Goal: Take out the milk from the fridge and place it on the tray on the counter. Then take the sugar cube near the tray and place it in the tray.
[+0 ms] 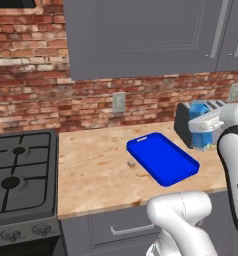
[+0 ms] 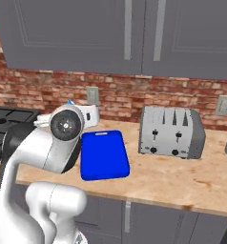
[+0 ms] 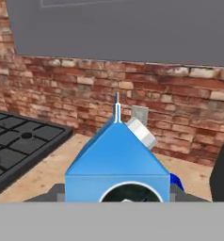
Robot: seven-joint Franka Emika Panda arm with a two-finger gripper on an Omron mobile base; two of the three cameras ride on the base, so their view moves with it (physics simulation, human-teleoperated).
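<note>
1. The white arm's end effector is pinched on the small light-blue gabled milk carton — in the left base view the carton hangs in the air in front of the dark four-slot toaster, just past the right end of the flat bright blue tray.
2. So the step in hand looks like the carry-over: swing the carton back over the tray's middle, not its rim.
3. Keep it upright. It's tall and narrow, so I'd lower it straight down until the base sits flat, then let go.
4. Watch the toaster on that side — it's close to the carton.
5. The tiny pale grey-white sugar cube sits on the light wooden butcher-block tabletop just beside the tray's left edge. Don't sweep over it low, or it gets knocked away.
</note>
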